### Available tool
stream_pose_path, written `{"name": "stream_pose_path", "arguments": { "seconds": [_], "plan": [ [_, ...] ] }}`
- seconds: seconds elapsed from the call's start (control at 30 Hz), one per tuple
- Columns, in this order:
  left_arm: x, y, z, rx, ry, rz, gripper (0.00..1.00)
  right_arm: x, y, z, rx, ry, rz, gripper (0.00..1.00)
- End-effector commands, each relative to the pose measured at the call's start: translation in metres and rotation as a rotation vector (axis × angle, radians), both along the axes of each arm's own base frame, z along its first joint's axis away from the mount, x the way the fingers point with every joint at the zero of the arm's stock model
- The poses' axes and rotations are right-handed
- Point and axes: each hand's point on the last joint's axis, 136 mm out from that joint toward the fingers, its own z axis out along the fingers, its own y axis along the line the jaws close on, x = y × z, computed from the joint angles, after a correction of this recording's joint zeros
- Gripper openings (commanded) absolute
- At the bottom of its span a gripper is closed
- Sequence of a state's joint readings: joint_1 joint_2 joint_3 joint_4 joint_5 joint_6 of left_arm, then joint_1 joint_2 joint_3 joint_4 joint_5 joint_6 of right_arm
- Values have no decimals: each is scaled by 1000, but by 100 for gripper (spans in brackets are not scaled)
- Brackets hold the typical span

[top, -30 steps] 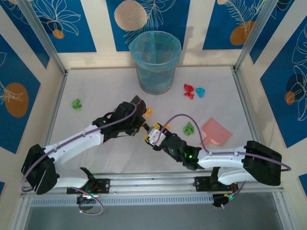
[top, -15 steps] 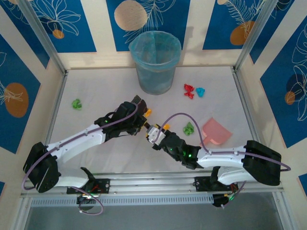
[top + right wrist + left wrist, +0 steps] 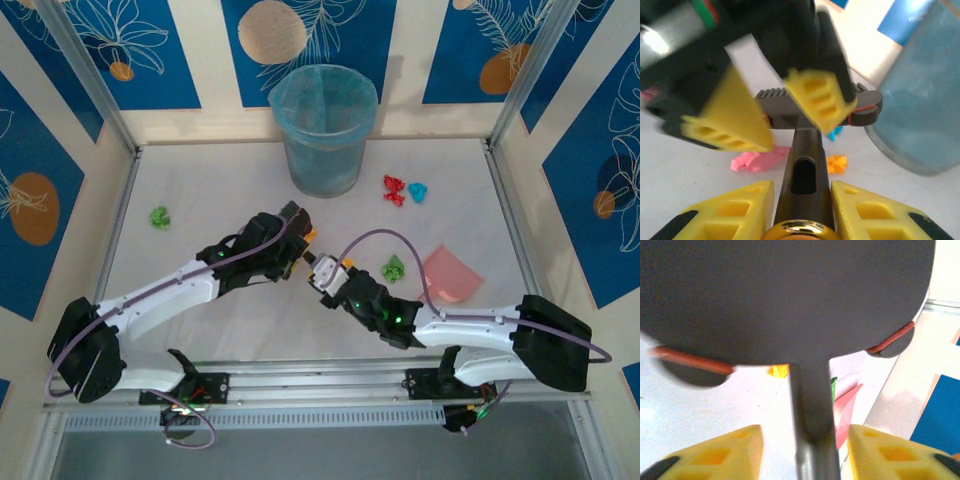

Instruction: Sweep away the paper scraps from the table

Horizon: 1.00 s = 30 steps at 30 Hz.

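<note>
Brush handle (image 3: 807,145) sits clenched in right fingers (image 3: 735,212), left fingers (image 3: 720,452) released beside it

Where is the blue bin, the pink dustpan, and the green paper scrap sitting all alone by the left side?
blue bin (image 3: 322,160), top external view, on its outer wall.
pink dustpan (image 3: 455,270), top external view, on its flat middle.
green paper scrap (image 3: 159,216), top external view, on its crumpled middle.

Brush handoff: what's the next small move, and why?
Probably back the left tool away from the brush. Its fingers stand apart from the handle, while the right tool is shut on that handle; pink and orange paper scraps lie just ahead.
</note>
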<state>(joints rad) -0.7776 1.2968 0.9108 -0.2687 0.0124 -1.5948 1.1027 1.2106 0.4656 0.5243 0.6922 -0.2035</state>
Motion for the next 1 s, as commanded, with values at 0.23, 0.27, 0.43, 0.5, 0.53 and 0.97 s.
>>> {"name": "stream_pose_path", "arguments": {
  "seconds": [0.23, 0.27, 0.43, 0.5, 0.53, 0.97],
  "plan": [
    [-4, 23, 53, 48, -186, -11, 100, 10, -35, 45, 276, 303, -75, 0],
    [-4, 26, 59, 64, -217, -20, 100, 9, -37, 50, 305, 347, -74, 0],
    [-8, 48, 92, 175, -429, -87, 100, -3, -47, 77, 422, 523, -51, 0],
    [-11, 51, 102, 196, -522, -128, 100, -8, -50, 83, 458, 592, -45, 0],
    [-13, 53, 105, 204, -563, -152, 100, -10, -53, 85, 479, 637, -55, 0],
    [-47, 67, 120, 313, -869, -370, 100, -35, -111, 96, 669, 959, -228, 0]
  ]
}}
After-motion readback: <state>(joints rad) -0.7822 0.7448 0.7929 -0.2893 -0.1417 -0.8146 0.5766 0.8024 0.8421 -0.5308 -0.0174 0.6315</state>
